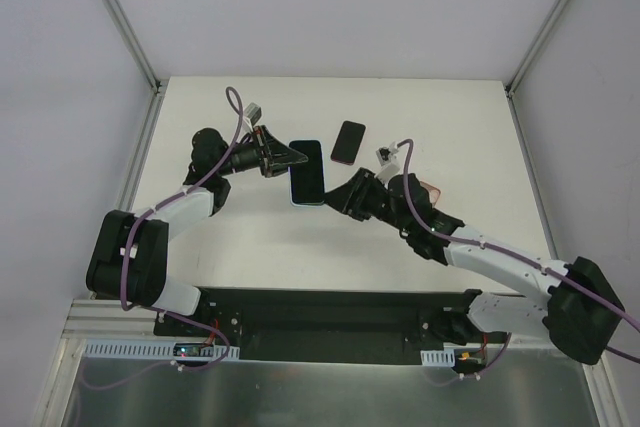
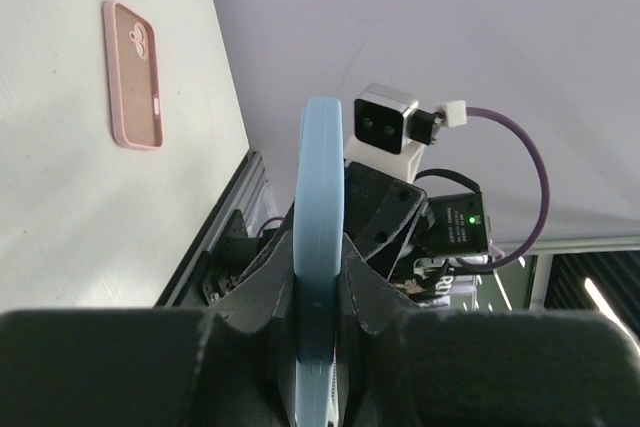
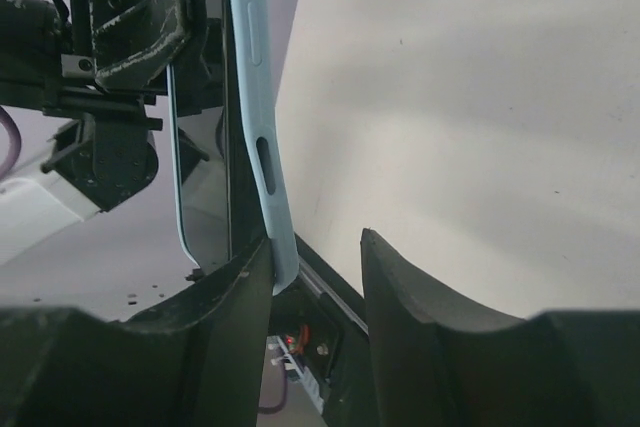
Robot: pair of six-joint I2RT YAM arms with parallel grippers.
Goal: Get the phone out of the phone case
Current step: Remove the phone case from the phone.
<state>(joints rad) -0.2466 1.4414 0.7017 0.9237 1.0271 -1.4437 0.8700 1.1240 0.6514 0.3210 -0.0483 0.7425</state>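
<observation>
Phone case (image 2: pixel 320 207), light blue: one, held between both tools, long axis crosswise to them. Phone (image 1: pixel 307 169) seated inside, dark screen up.
Left tool (image 1: pixel 284 158): clamped on the case's long edge.
Right tool (image 3: pixel 318 267): fingers apart, one touching the case's corner.
Loose dark phone (image 1: pixel 348 141): one, beyond the right tool.
Pink case (image 2: pixel 133 74): one, flat on the table (image 1: pixel 450 117).
</observation>
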